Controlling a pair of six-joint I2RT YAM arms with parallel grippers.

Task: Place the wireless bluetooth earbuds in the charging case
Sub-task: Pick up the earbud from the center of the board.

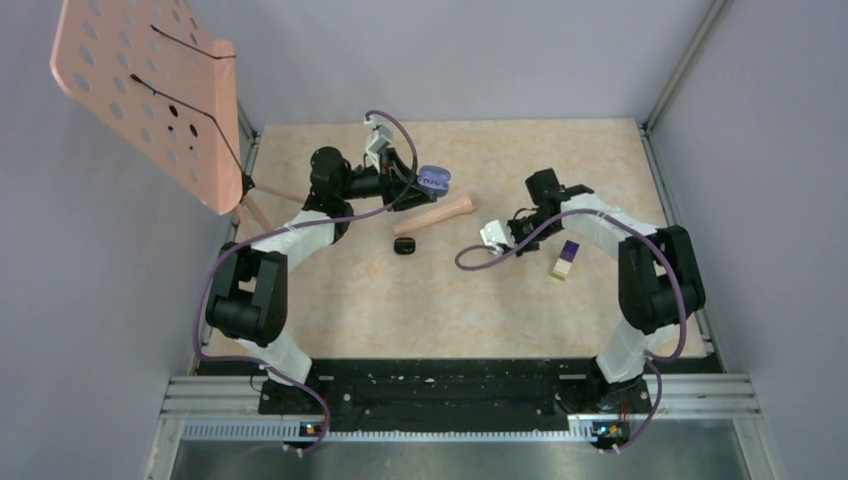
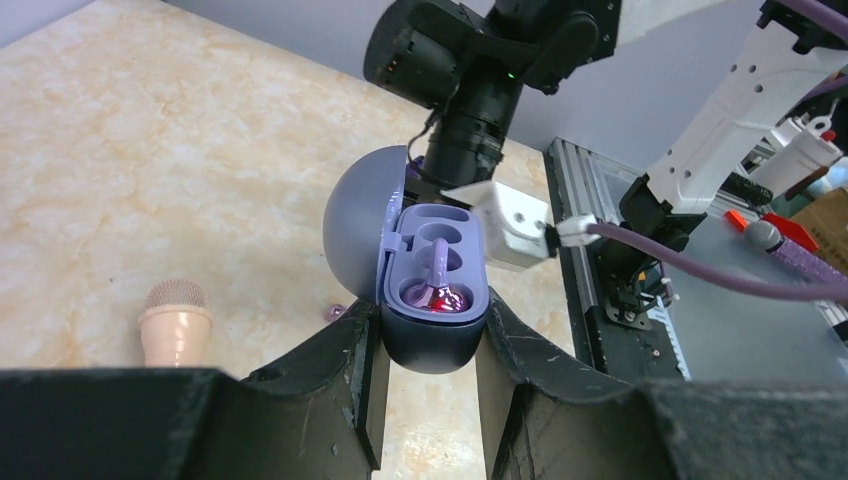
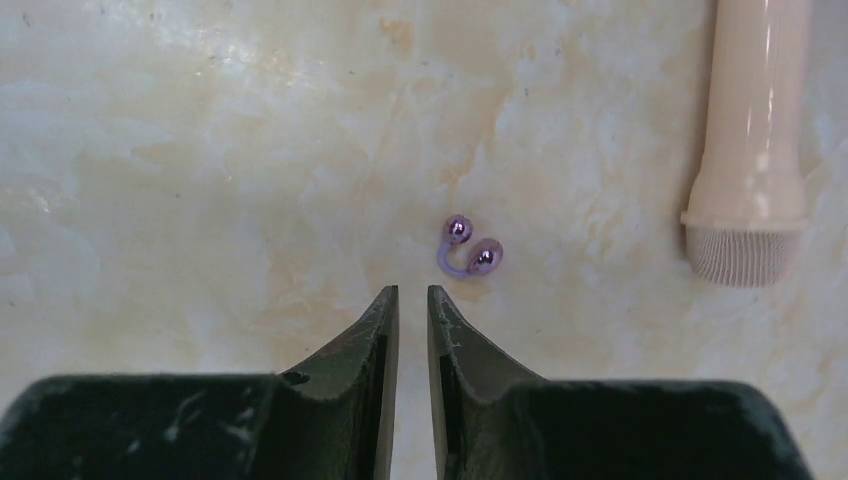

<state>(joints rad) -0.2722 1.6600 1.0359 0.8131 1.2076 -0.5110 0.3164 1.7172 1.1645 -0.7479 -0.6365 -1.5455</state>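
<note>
The loose earbud (image 3: pixel 468 250) shows clearly only to the right wrist camera; from above it is too small to make out on the mottled tabletop (image 1: pixel 380 320). In that top view the fingers of the left end effector (image 2: pixel 430 312) are hidden under their own wrist, and the lilac charging case (image 2: pixel 432 345) shows plainly past them. A small black object (image 1: pixel 404 247) lies just beside the peach microphone (image 1: pixel 432 215), too small to identify; the microphone's handle is cut off by the top edge of the right wrist view. In the left wrist view the case's lower body shows between the fingertips, and a purple speck on the tabletop beside one finger is too slight to name.

The right end effector (image 3: pixel 412 292) has its jaws drawn to a narrow slit with nothing between them; the loose earbud lies on the tabletop just ahead of the fingertips and a little to the right, not touching them. The left end effector is clamped on the dark lower shell of the charging case, lid swung open; the seated earbud (image 2: pixel 440 275) rests in one well, a red glow at its near end.

The loose earbud is two glossy purple beads joined by a curved lilac band; in the right wrist view the beads line up from upper left to lower right, and the band bows toward the fingertips. The seated earbud's stem runs along the case's length, pointing away from the left wrist camera.

A purple-and-cream block (image 1: pixel 566 259) stands beside the right arm.
</note>
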